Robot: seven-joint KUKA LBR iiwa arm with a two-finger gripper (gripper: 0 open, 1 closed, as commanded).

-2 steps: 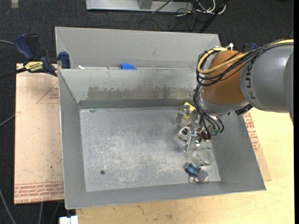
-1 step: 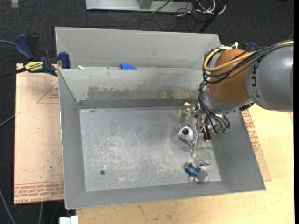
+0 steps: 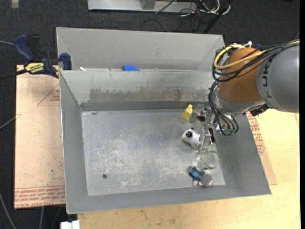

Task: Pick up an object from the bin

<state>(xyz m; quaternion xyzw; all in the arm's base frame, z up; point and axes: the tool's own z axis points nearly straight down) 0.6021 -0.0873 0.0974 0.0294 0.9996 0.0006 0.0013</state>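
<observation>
Grey metal bin (image 3: 133,151), scuffed matte floor. Gripper (image 3: 208,138) is down at the right side (open or closed: can't tell), just beside a white rounded piece (image 3: 190,136) with a dark spot. Nearer the front wall: clear glassy lump (image 3: 208,160), blue-grey bit (image 3: 198,174). Behind: small yellow block (image 3: 188,112).

Robotics lab, grey metal bin (image 3: 71,128) on a bench (image 3: 143,218), robot arm (image 3: 281,80), loose cables (image 3: 209,4) on dark carpet (image 3: 47,8)

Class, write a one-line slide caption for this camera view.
Gripper hangs beside a small white thing in the grey bin.
</observation>
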